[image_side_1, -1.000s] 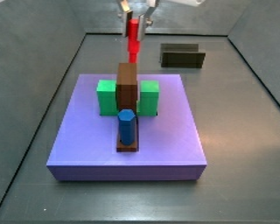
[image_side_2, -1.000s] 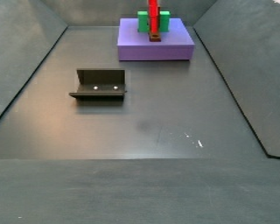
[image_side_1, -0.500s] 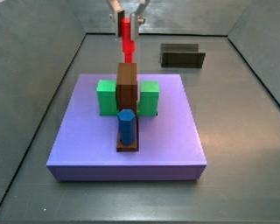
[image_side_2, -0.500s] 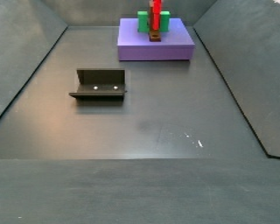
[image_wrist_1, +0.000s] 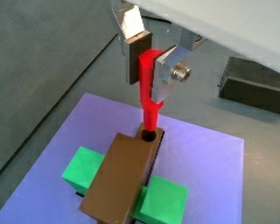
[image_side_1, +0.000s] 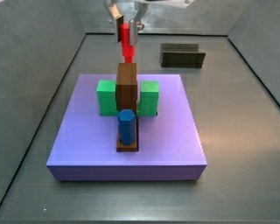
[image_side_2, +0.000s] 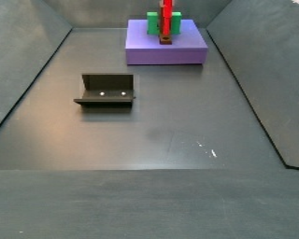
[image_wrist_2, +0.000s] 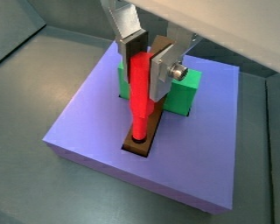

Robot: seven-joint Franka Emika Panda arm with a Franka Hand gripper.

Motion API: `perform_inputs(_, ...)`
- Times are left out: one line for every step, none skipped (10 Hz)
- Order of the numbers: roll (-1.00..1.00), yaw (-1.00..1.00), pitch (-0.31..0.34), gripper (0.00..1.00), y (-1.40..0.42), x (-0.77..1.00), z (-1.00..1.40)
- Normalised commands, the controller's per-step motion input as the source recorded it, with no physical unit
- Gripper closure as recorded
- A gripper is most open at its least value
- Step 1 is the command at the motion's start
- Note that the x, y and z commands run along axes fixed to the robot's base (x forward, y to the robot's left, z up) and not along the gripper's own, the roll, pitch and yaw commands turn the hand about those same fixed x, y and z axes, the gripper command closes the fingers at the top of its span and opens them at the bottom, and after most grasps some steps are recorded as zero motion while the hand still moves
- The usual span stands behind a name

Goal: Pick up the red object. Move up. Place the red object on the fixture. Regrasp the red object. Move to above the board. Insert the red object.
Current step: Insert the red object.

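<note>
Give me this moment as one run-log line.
phase: insert | gripper: shut on red peg, above board | peg tip: at hole in brown bar | fixture: empty

Looking down past the gripper (image_wrist_2: 147,63), poised over the board (image_wrist_2: 95,131), a purple slab on a grey floor. Silver fingers (image_wrist_2: 168,64) with dark pads closed on the upper part of the red peg (image_wrist_2: 142,96), held upright. Lower tip of the peg at the near end of the brown bar (image_wrist_2: 147,131), touching it or just entering a dark hole there. Green blocks (image_wrist_2: 187,92) flanking the bar on either side, partly hidden behind the fingers.
</note>
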Motion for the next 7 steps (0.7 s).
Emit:
perform_inputs(0.00,0.00,-0.133,1.00,-0.04,-0.09,-0.14)
perform_inputs(0.00,0.00,-0.134,1.00,0.00,-0.12,-0.17)
perform_inputs(0.00,0.00,-0.149,1.00,-0.03,0.00,-0.18)
perform_inputs(0.00,0.00,-0.164,1.00,-0.02,0.02,-0.13)
perform_inputs(0.00,0.00,-0.156,1.00,-0.02,0.03,-0.10)
perform_inputs(0.00,0.00,-0.144,1.00,-0.01,0.01,-0.09)
perform_inputs(0.00,0.00,-0.140,1.00,0.00,0.00,-0.08)
